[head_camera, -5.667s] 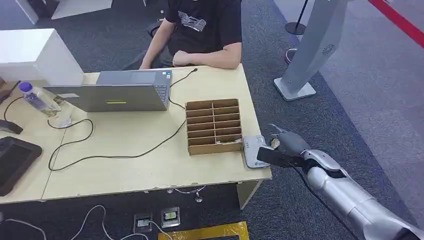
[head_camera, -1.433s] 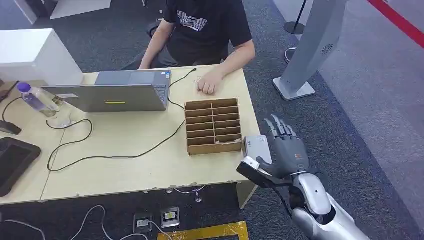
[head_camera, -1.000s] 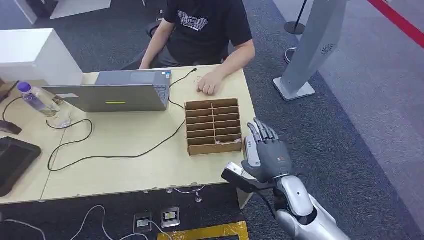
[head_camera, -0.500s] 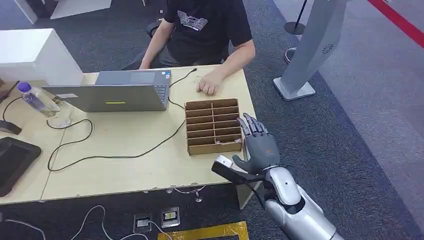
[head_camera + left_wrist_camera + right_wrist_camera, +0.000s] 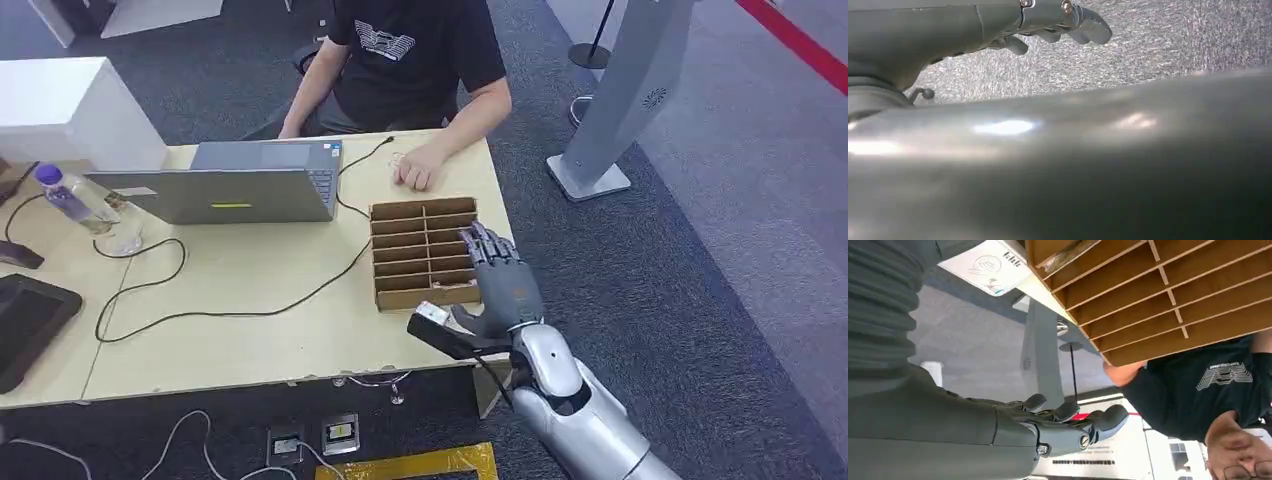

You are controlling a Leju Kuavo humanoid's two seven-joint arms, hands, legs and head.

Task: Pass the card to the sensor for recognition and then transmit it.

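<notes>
Head view: we see the right hand (image 5: pixel 503 283) raised over the near right corner of the wooden sorting tray (image 5: pixel 424 249) on the pale table (image 5: pixel 250 300), fingers stretched out and apart, thumb spread to the side; it holds nothing. In the right wrist view the same hand (image 5: pixel 1048 427) shows its dark fingers extended with nothing between them, and the white card sensor (image 5: pixel 986 264) lies flat on the table just beside the tray (image 5: pixel 1158 300). A torn, whitish edge shows on the end compartment of the tray nearest the sensor. In the left wrist view the left hand (image 5: pixel 1058 25) hangs over grey carpet (image 5: pixel 1168 40), fingers loosely curled; whether it is clenched or slack we cannot tell. Across the table a person (image 5: pixel 415 55) in a black shirt sits with one hand on the tabletop beside an open laptop (image 5: pixel 225 185), and a water bottle (image 5: pixel 68 197) stands near the left end
</notes>
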